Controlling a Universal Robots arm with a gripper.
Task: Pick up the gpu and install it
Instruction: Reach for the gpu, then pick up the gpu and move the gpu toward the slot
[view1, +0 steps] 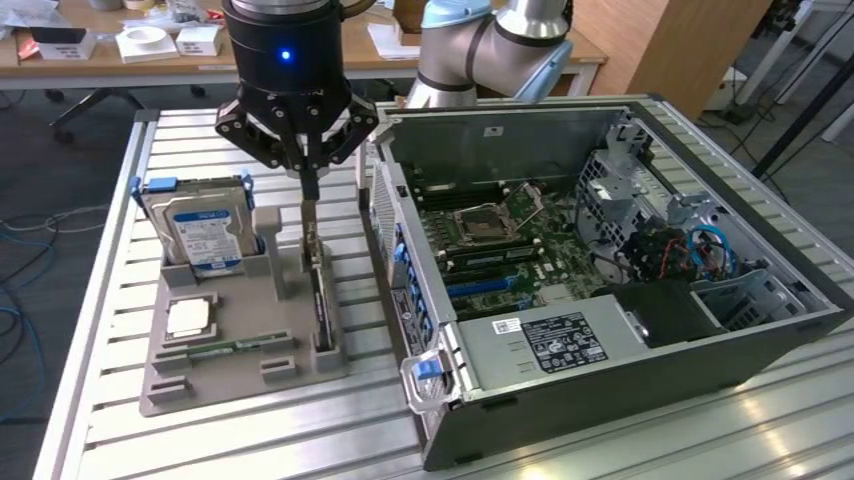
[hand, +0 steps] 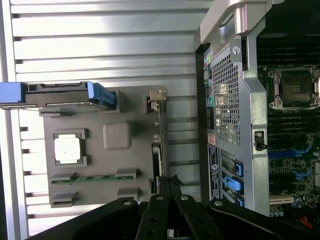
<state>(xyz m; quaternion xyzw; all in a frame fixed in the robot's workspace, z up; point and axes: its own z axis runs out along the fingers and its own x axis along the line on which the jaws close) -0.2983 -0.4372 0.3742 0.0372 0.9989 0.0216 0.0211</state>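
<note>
The claw (view1: 310, 195) (hand: 170, 182) hangs straight down over a grey holder tray (view1: 227, 375) (hand: 135, 165) on the slatted metal counter (view1: 267, 440) (hand: 100, 50). Its fingers are pressed together above the gpu (view1: 318, 300) (hand: 158, 145), holding nothing, near the grey metal bracket end. The gpu stands on its long edge in a slot along the side of the tray nearest the open computer case (view1: 641, 380) (hand: 250, 100), and it sits in the slot, not lifted. In the same tray, a silver hard drive (view1: 200, 230) (hand: 55, 95) with a blue label stands upright in blue rails at the far end in the exterior view. A square processor chip (view1: 190, 318) (hand: 67, 148) lies flat in its recess, and a narrow green RAM stick (view1: 227, 348) (hand: 95, 177) lies just beside the chip, toward the near end. The case lies on its side on the exterior view's right, just beside the tray, with its panel off. Its green motherboard (view1: 521, 240) (hand: 295, 130) is exposed, with an empty processor socket and blue slots. The robot arm (view1: 494, 40) rises behind the case.
</note>
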